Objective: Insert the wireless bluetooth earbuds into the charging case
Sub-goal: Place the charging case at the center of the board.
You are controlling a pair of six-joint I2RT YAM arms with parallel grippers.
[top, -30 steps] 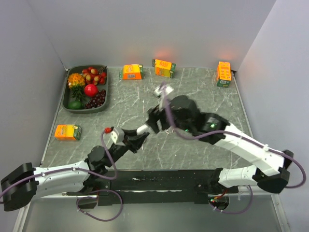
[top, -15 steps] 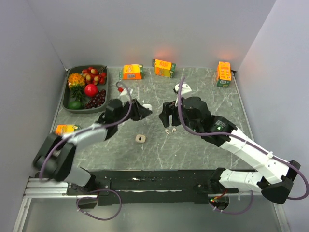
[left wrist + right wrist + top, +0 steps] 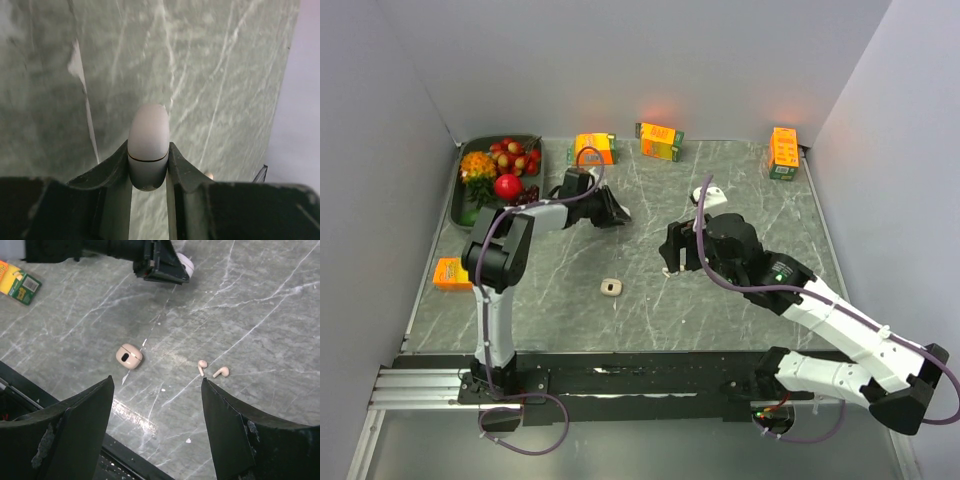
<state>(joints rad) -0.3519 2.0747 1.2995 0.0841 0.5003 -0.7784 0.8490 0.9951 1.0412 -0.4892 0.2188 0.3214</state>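
Beige against the marbled grey-green table (image 3: 760, 190), a rounded-square piece with a hole (image 3: 610, 288) lies nearest the arm bases and serves as the reference. Just right of it and slightly farther lie the two white stemmed earbuds (image 3: 202, 364), side by side on the bare surface, outside the case. The right gripper (image 3: 157, 382) hangs over them, jaws spread wide and empty. Farther back than the reference piece, the left gripper (image 3: 148, 152) pinches the white charging case (image 3: 148, 131), whose lid seam appears closed. Farthest, up and left of the piece, sits a fruit tray (image 3: 485, 139); orange cartons (image 3: 660, 140) line the rear edge. Step in hand, as judged: approach to the first earbud. The next move calls for a descent straddling one bud alone; the case lid would need opening first.
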